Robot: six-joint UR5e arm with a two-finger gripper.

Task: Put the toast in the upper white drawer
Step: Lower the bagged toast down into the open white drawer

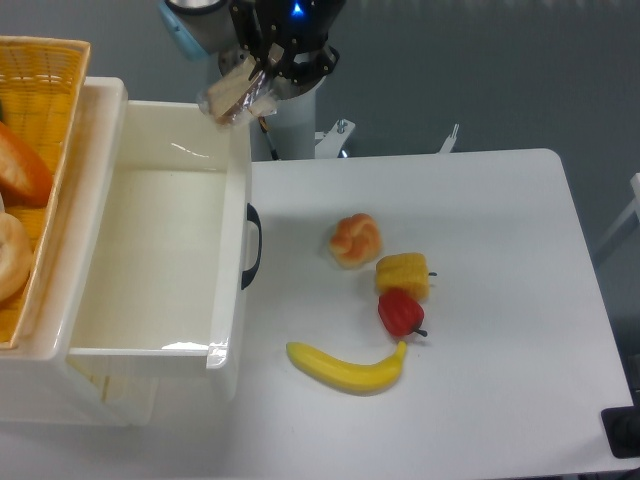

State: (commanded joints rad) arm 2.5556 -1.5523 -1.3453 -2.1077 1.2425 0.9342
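Note:
The toast (232, 93), a pale brown slice in crinkly clear plastic, hangs tilted in the air at the top of the camera view. My gripper (258, 72) is shut on its upper right part. It hangs over the far right corner of the upper white drawer (150, 245), which stands pulled open with nothing inside and its black handle (252, 246) facing the table. The fingertips are partly hidden by the bagged toast.
A yellow wicker basket (40, 120) with buns stands left of the drawer. On the table lie a round bun (355, 239), a corn piece (403, 275), a red pepper (400, 312) and a banana (347, 368). The arm's base post (290, 120) stands behind the table.

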